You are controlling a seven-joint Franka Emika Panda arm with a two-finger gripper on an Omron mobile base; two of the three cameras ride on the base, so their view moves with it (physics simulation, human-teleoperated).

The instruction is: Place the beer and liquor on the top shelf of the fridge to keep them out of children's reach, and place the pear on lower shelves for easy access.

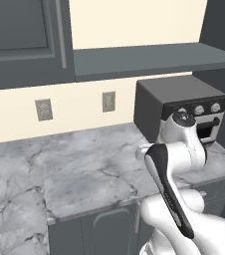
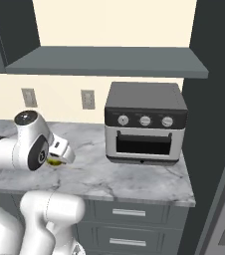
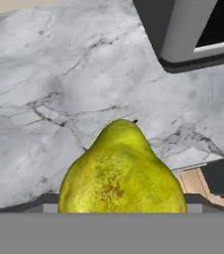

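The pear (image 3: 121,173), yellow-green with brown speckles, sits very close in the hand view and hides the finger tips. In the right base view the pear (image 2: 54,161) peeks out under the hand, above the counter's front edge. My gripper (image 2: 58,156) is shut on it and holds it off the marble. The arm is folded back near the base, with its wrist left of the oven. The beer, the liquor and the fridge's top shelf are out of view.
A dark toaster oven (image 2: 145,124) stands at the right end of the marble counter (image 2: 134,174). A grey shelf (image 2: 109,62) hangs above it. A tall dark panel (image 2: 214,99) closes off the right side. Drawers (image 2: 129,214) lie below the counter.
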